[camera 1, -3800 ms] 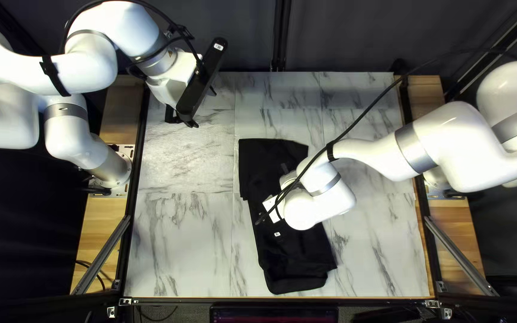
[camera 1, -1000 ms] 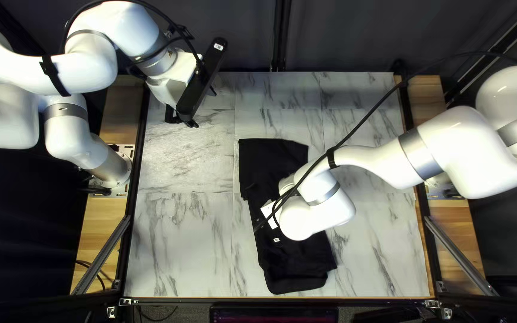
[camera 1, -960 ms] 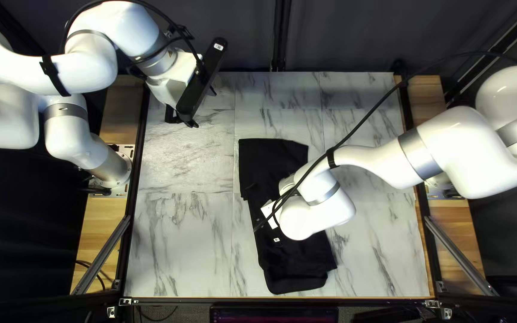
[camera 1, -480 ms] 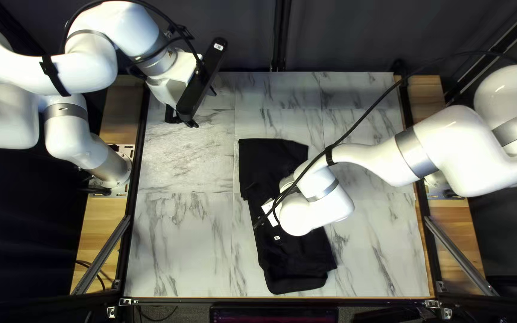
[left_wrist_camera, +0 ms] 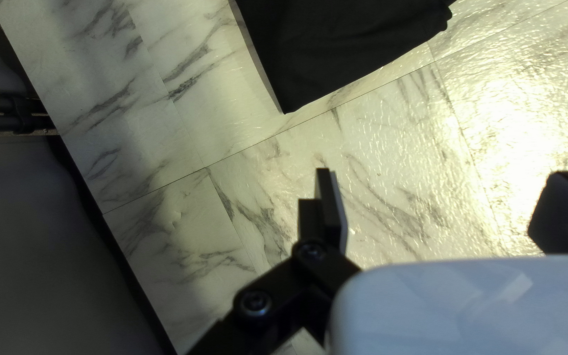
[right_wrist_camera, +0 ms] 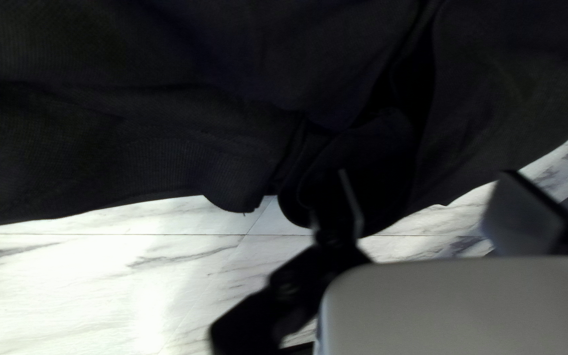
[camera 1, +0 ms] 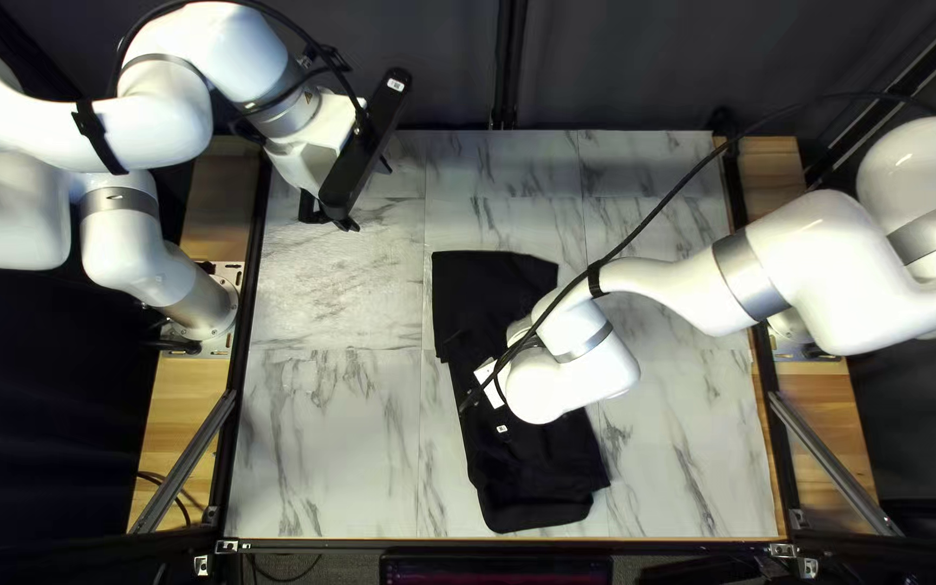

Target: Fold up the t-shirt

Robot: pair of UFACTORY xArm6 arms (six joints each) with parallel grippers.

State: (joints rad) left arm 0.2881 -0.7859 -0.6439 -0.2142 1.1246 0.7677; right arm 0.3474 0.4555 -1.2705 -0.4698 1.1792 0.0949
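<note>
Shows a marbled table (camera 1: 327,433), with a right arm (camera 1: 782,265) reaching over the middle of a black shirt (camera 1: 538,477) and a left arm (camera 1: 241,54) raised near the far left corner. Lay of the shirt: a long, narrow strip, running from mid-table toward the near edge, apparently part-folded. Greatest hazard: swinging or unfolding of the whole strip under a one-sided pull, for want of a second hold. Note the left gripper (left_wrist_camera: 443,172), with fingers wide and nothing between, well short of the cloth ahead. Lesser hazard: pinching of too many layers or too few, owing to black cloth overlapping black cloth around the right gripper (right_wrist_camera: 425,173), with fingers likewise wide and no grip on anything. Probably calls for a careful choice of layer before closing. Smallest hazard: snagging or rolling under of a curled flap (right_wrist_camera: 379,148) beside one finger, from a sideways move or too low a closing, leaving a crease in the fold. Cannot tell the depth of that finger in the cloth, nor any firm contact.
</note>
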